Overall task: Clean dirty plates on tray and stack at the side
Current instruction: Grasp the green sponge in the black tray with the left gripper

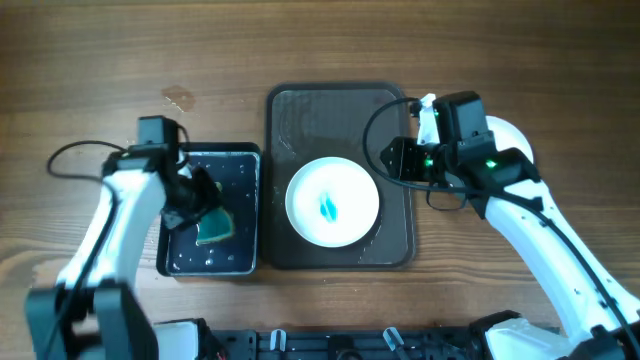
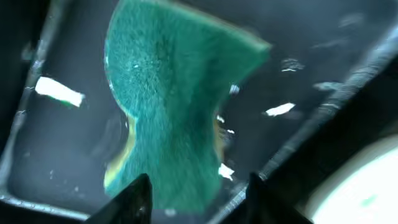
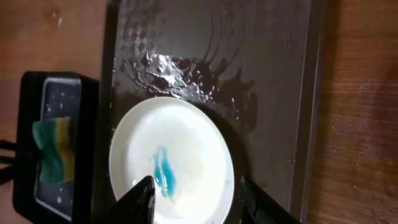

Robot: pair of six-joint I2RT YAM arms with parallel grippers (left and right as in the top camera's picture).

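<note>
One white plate (image 1: 332,200) with a teal-blue smear (image 1: 328,208) in its centre lies on the dark tray (image 1: 340,110), towards the front. It also shows in the right wrist view (image 3: 193,143). My right gripper (image 3: 196,200) is open and empty, hovering beyond the plate's back right edge; in the overhead view it is at the tray's right rim (image 1: 392,158). My left gripper (image 2: 196,199) is open, its fingers on either side of the end of a green and yellow sponge (image 2: 168,106) in the black basin (image 1: 245,160).
White plate edge (image 1: 512,135) shows on the table right of the tray, mostly hidden under my right arm. The wet tray surface (image 3: 267,74) behind the plate is bare. A plate rim (image 2: 364,190) shows past the basin wall. Small wet spot (image 1: 178,98) on the wood.
</note>
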